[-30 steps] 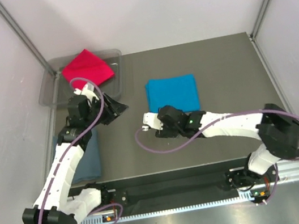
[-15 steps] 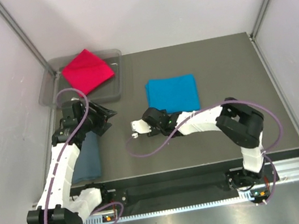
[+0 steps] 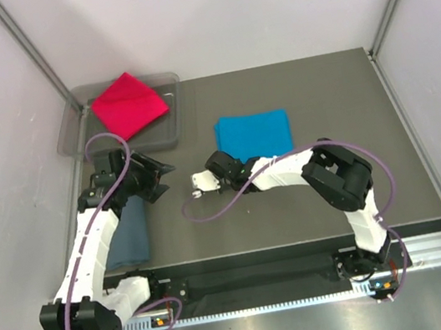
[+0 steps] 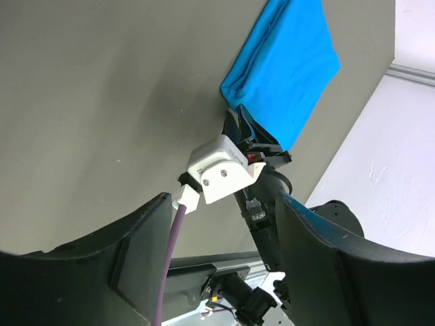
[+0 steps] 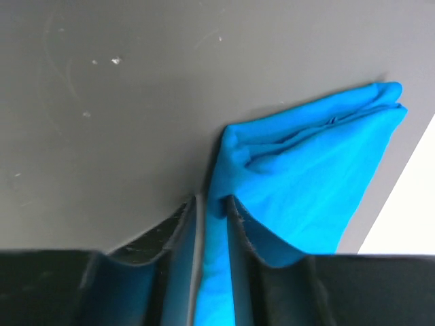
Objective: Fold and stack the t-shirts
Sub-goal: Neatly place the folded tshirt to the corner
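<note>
On table [image 3: 344,93], right gripper [image 5: 211,204] clamps edge of turquoise t-shirt [image 5: 306,163]; left gripper [image 4: 223,204] hovers nearby, fingers spread wide apart.

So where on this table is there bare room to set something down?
Widest bare patch: the table right of the turquoise t-shirt, out to its right edge. The far strip behind it too. Crowded left: tray holding the red t-shirt, left gripper, grey-blue t-shirt, right gripper pinching the turquoise one.

Bright, even overhead light leaves only faint, soft shadows on the matte table [image 3: 345,102], and the wrist views keep the turquoise t-shirt [image 5: 306,170] sharp behind dark, blurred foregrounds.
</note>
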